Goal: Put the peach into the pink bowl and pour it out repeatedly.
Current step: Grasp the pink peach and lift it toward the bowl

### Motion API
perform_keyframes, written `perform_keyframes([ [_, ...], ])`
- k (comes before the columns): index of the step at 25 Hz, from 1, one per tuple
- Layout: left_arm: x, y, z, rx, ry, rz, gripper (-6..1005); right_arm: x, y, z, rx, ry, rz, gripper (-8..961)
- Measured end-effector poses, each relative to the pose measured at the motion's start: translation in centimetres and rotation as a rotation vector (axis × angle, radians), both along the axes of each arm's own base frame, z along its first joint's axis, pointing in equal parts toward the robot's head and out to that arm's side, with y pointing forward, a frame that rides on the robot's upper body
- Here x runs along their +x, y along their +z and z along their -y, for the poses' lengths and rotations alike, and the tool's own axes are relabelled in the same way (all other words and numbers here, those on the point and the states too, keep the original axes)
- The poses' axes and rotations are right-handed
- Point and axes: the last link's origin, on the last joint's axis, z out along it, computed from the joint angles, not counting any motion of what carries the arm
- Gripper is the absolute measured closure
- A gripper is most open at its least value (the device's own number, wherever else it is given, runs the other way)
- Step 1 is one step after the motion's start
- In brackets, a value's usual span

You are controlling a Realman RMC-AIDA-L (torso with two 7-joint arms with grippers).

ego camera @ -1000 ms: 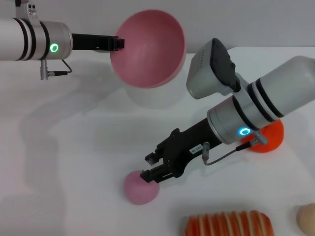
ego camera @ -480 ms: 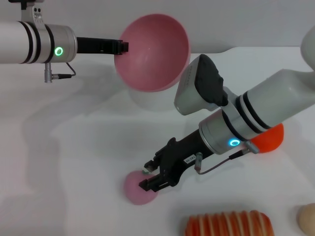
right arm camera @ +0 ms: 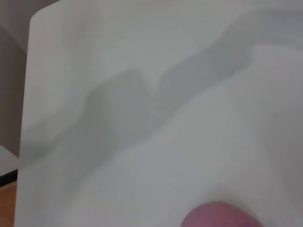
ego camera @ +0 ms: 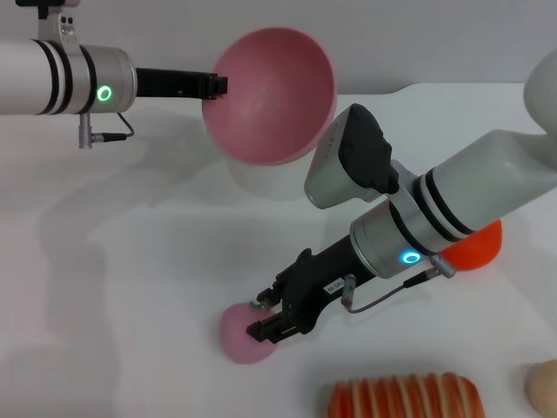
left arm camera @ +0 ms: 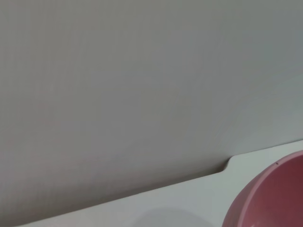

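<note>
Step in hand: picking up. Lower centre, right gripper (ego camera: pixel 261 319), fingers spread, straddles the peach (ego camera: pixel 243 333); next, close. Upper left, left gripper (ego camera: pixel 215 84) pinches the tilted pink bowl (ego camera: pixel 271 94).

The left gripper (ego camera: pixel 218 84) reaches level across the upper left, clamped shut; the right gripper (ego camera: pixel 266 319) angles down at lower centre, fingers parted.
</note>
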Motion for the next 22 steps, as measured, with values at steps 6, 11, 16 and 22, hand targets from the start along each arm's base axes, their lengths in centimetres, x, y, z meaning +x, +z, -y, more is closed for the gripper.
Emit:
perform_keyframes([
  [6,0.11,-0.07,-0.01,-0.001,-0.005,-0.002,953,0.07,-0.30,0.31,-0.012,-0.010,-0.001,443],
  [11,0.12,-0.07,-0.02,-0.001,-0.006,-0.002,953,0.23,-0.51,0.46,-0.024,-0.025,0.009,444],
  [16,0.12,-0.04,-0.03,0.000,-0.007,-0.003,954,0.48,-0.79,0.41,-0.008,-0.038,0.027,458],
  [22,0.09,0.02,-0.04,0.003,-0.007,-0.004,954,0.59,-0.82,0.35,0.000,-0.033,0.032,692],
])
